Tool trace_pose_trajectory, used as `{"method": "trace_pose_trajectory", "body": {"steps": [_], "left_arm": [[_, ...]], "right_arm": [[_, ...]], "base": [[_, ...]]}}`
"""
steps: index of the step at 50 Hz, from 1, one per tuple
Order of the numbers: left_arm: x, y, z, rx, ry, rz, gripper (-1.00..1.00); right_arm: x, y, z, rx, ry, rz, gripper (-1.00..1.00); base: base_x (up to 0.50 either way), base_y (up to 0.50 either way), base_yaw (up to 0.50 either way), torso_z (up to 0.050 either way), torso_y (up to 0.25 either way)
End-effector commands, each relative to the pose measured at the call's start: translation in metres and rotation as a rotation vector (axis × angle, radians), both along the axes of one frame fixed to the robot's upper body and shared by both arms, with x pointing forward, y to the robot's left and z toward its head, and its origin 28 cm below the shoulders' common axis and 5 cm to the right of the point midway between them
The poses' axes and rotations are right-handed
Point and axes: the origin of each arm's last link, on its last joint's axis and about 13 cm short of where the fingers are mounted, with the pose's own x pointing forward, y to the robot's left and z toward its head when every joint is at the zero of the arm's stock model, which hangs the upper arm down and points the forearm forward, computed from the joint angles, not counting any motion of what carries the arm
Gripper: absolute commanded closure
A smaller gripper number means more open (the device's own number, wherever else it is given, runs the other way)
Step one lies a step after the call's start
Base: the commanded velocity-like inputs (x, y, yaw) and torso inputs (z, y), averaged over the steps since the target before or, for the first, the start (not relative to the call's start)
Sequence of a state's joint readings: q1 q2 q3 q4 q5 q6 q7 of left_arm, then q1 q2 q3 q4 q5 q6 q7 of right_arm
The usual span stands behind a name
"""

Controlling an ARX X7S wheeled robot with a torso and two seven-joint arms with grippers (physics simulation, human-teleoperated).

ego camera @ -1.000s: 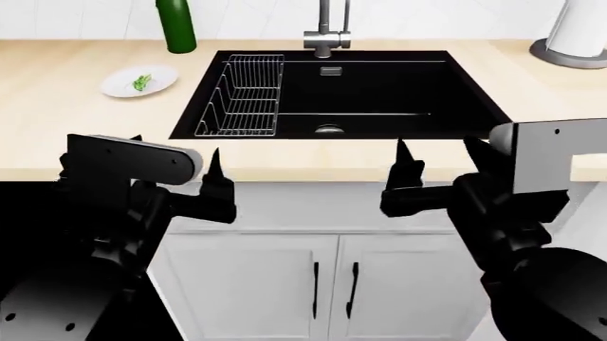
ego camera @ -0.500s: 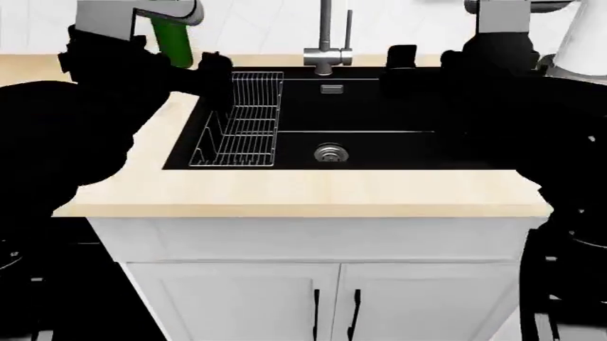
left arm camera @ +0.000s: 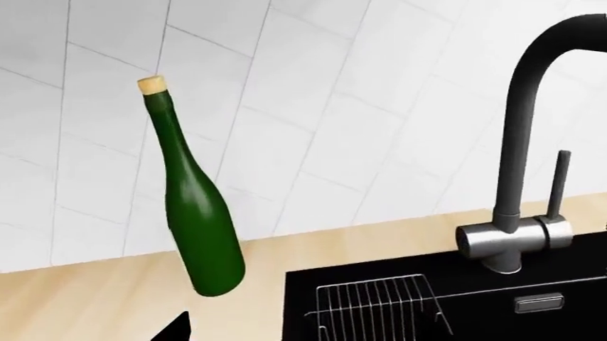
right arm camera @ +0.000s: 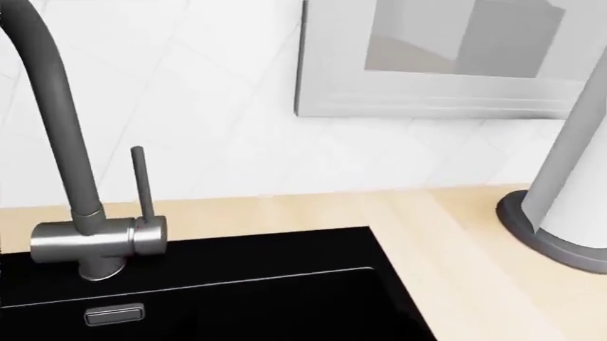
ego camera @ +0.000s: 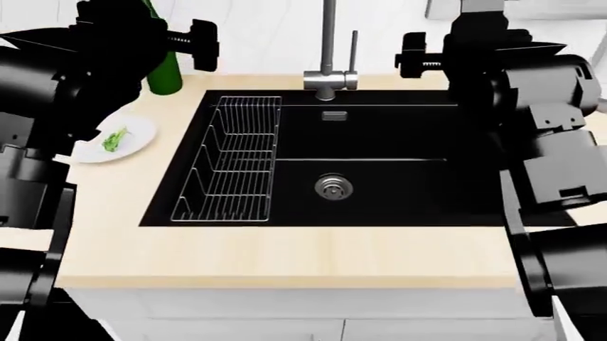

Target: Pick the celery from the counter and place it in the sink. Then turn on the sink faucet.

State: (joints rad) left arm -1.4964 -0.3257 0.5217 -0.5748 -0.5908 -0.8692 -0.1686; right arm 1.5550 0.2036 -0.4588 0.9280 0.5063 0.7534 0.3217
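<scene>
The celery (ego camera: 114,138), a small green stalk, lies on a round white plate (ego camera: 142,126) on the beige counter (ego camera: 284,256), left of the black sink (ego camera: 399,142). The sink has a steel drain (ego camera: 332,187) and a wire rack (ego camera: 232,167). The grey faucet (ego camera: 328,42) with its thin lever (ego camera: 354,46) stands behind the basin. My left gripper (ego camera: 201,46) is raised near the green bottle, far above the celery. One of its fingertips (left arm camera: 178,328) shows well off centre, so it is open and empty. My right gripper (ego camera: 411,55) is raised right of the faucet; its jaws are hidden.
A tall dark green bottle (ego camera: 164,74) stands behind the plate and also shows in the left wrist view (left arm camera: 195,220). A paper towel holder (right arm camera: 569,206) stands on the counter right of the sink. White tiled wall is behind. My dark arms fill both sides of the head view.
The head view has risen and now looks down into the sink. Both arms have lifted from below the counter edge to its back. The plate with the celery is back in view.
</scene>
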Motion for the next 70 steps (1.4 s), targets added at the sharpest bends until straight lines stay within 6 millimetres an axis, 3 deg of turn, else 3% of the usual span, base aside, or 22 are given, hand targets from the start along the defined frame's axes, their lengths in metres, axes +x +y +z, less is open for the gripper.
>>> {"method": "trace_pose_trajectory", "body": {"steps": [1, 15, 23, 30, 40, 61, 70], "left_arm": [[0.009, 0.003, -0.002, 0.0, -0.001, -0.007, -1.0], [0.002, 0.001, 0.0, 0.007, -0.001, -0.021, -1.0], [-0.036, -0.003, 0.015, -0.036, 0.011, -0.052, -1.0], [-0.08, -0.003, 0.044, 0.028, 0.016, -0.091, -1.0], [-0.103, -0.006, 0.055, 0.045, -0.016, -0.1, -1.0], [-0.101, -0.009, 0.055, 0.033, -0.023, -0.133, -1.0], [-0.106, -0.004, 0.055, 0.052, 0.031, -0.111, -1.0]], "right_arm": [[0.007, -0.002, -0.003, -0.009, 0.002, 0.014, -1.0], [0.008, -0.002, -0.004, -0.014, 0.008, 0.015, -1.0], [0.009, -0.002, -0.004, -0.02, 0.008, -0.011, -1.0], [0.013, 0.0, -0.009, -0.025, 0.026, -0.009, -1.0], [0.013, 0.001, -0.01, -0.021, 0.033, 0.007, -1.0], [0.013, 0.0, -0.011, -0.024, 0.03, 0.018, -1.0], [0.014, 0.002, -0.013, -0.026, 0.034, 0.014, -1.0]], "base": [[0.5, 0.0, 0.0, 0.05, 0.018], [0.5, 0.0, 0.0, 0.05, 0.017], [0.06, 0.0, 0.0, 0.019, 0.003], [0.0, 0.0, 0.0, 0.0, 0.0], [0.03, 0.0, 0.0, 0.0, 0.0], [0.49, 0.0, 0.0, 0.0, 0.0], [0.01, 0.0, 0.0, 0.0, 0.0]]}}
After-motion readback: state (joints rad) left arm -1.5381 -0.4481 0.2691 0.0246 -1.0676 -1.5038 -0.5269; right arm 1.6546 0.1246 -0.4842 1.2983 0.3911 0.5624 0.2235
